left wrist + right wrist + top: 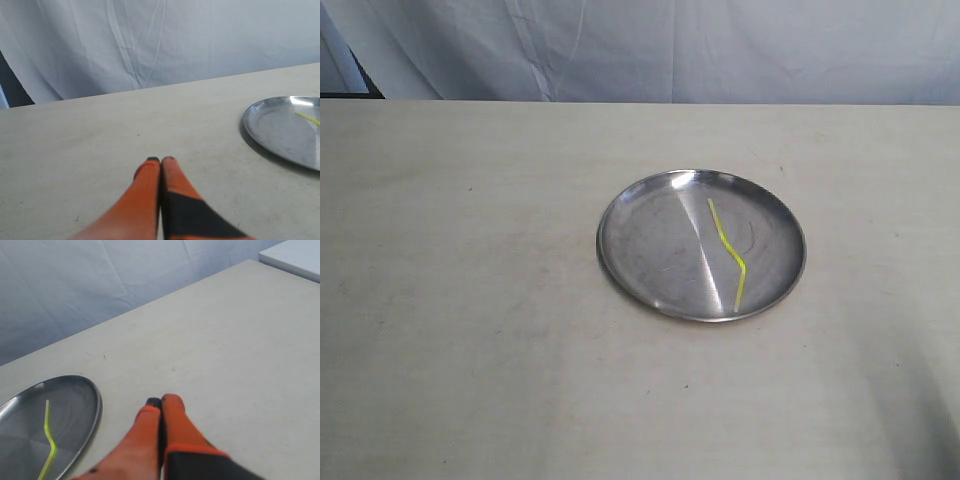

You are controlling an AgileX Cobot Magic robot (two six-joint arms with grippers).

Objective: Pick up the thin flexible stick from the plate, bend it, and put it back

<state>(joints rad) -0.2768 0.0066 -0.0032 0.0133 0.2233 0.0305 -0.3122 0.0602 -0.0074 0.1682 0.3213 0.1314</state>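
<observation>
The left fingers (pixel 147 181) are pressing together, gripping nothing, over the worktop (pixel 470 300) and well apart from the plate (pixel 650 250). The plate is sitting just right of the worktop's middle. The thin flexible stick (pixel 731 241) is lying inside it, on its right half, kinked partway along. The right fingers (pixel 173 416) are likewise pressing together, empty, near the plate's rim.

One plate (pixel 630 262) is sitting on one bench (pixel 470 320), and one thin flexible stick (pixel 728 252) is lying in that plate. Two hands are showing, one in each wrist view: one left hand (pixel 160 159) and one right hand (pixel 161 400). One pale cloth backdrop (pixel 670 50) is hanging behind the bench.
</observation>
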